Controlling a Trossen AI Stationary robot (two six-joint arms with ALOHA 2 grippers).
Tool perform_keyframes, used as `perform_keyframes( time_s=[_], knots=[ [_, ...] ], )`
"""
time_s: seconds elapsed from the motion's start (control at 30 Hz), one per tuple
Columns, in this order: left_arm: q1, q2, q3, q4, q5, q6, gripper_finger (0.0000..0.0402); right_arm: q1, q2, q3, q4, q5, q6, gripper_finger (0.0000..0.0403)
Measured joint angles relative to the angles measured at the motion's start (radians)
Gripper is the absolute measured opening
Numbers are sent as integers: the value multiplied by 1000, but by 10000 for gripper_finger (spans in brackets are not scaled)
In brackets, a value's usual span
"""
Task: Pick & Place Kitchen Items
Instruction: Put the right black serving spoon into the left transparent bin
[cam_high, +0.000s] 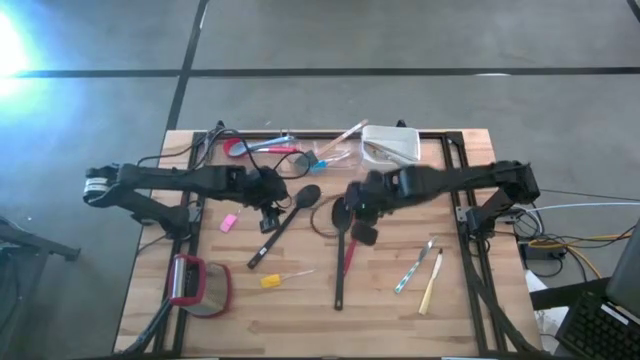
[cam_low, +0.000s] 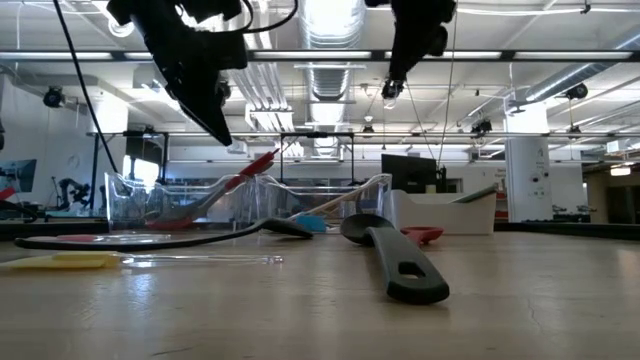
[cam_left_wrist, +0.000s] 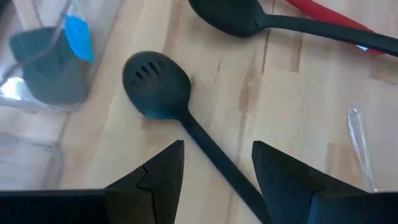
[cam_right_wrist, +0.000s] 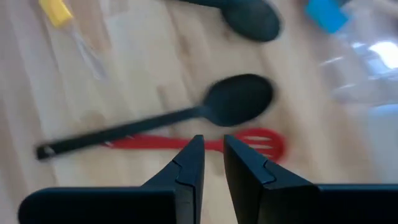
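Observation:
A black slotted spoon (cam_high: 285, 222) lies flat on the wooden table, its head (cam_left_wrist: 155, 84) toward the far side. My left gripper (cam_left_wrist: 217, 149) is open and hangs above its handle, well clear of the table in the low view (cam_low: 212, 112). A black solid spoon (cam_right_wrist: 239, 99) and a red slotted spatula (cam_right_wrist: 258, 142) lie side by side at mid-table (cam_high: 340, 255). My right gripper (cam_right_wrist: 212, 142) is above them with its fingers nearly together and empty, and it is high in the low view (cam_low: 398, 80).
A clear tub (cam_high: 290, 150) with utensils and a white tub (cam_high: 392, 145) stand at the far edge. A pink piece (cam_high: 228, 222), a yellow piece (cam_high: 270, 281), metal and wooden cutlery (cam_high: 422, 272) and a red-framed round object (cam_high: 200, 285) lie on the table.

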Motion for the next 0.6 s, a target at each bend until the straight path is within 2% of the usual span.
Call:
perform_keyframes(
  time_s=[0.13,0.27,0.4,0.6],
  knots=[
    [0,-22,0,1,-53,76,195,53,-2,-150,225,-3,169,52],
    [0,-39,0,1,-164,160,195,93,-2,-278,469,-5,304,52],
    [1,-56,0,2,-232,195,195,98,-2,-344,517,-1,444,52],
    [0,-81,0,18,-232,222,195,90,10,-432,632,6,587,74]
  ],
)
